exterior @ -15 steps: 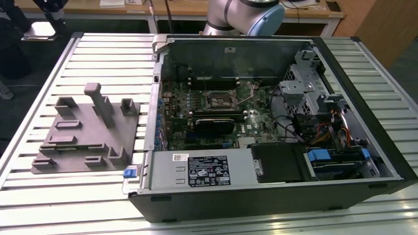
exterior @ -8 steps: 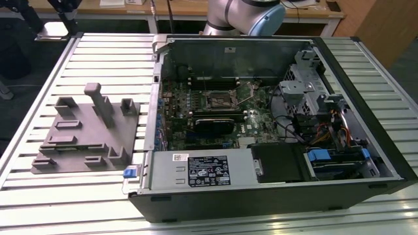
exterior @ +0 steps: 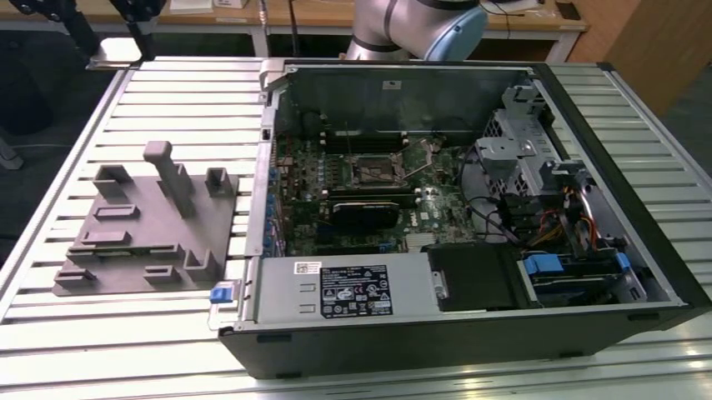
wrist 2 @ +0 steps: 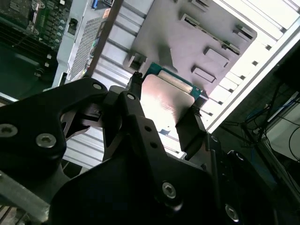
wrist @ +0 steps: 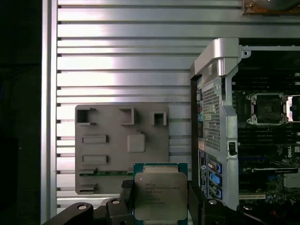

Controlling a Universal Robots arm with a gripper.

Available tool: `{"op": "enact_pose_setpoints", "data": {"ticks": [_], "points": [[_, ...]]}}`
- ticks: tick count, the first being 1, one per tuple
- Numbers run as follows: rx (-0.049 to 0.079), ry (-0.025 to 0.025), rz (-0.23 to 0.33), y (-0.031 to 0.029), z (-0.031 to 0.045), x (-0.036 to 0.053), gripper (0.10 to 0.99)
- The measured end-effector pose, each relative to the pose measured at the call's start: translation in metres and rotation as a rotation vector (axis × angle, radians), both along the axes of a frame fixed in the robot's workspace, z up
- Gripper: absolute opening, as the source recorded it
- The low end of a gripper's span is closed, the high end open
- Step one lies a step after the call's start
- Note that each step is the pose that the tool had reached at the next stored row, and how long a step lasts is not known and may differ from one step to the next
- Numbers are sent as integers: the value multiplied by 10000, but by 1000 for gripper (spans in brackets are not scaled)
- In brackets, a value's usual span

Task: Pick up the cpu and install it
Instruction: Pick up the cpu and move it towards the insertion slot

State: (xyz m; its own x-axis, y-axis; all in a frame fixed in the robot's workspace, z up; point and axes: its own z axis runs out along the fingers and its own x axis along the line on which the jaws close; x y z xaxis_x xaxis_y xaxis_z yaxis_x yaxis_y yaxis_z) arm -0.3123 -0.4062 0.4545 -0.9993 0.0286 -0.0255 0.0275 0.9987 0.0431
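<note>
**Cpu's clamped in the gripper, not in the socket yet**

Exterior view first: your silver-and-blue robot arm (exterior: 418,29) comes in behind the open black computer case (exterior: 445,350), which lies on the slatted aluminium table (exterior: 112,350). The flat grey fixture plate with moulded holders (exterior: 145,233) sits on the exterior view's left of the case. The square socket (exterior: 375,167) is mid-motherboard.

Second wrist view: the black two-finger gripper (wrist 2: 166,93) is pinching the small flat square cpu with the silvery-grey metal top (wrist 2: 164,103) by two opposite edges. It's held up off the table, with the plate (wrist 2: 187,33) behind it.

First wrist view: you're looking down past the cpu (wrist: 160,196), gripped by a finger on either side (wrist: 160,187). It shows over the plate's corner nearest the case, well apart from the socket (wrist: 267,108).
</note>
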Motion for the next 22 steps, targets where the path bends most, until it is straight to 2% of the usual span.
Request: {"op": "enact_pose_setpoints", "data": {"ticks": [22], "points": [[-1, 1, -1, 0, 0, 668, 541]]}}
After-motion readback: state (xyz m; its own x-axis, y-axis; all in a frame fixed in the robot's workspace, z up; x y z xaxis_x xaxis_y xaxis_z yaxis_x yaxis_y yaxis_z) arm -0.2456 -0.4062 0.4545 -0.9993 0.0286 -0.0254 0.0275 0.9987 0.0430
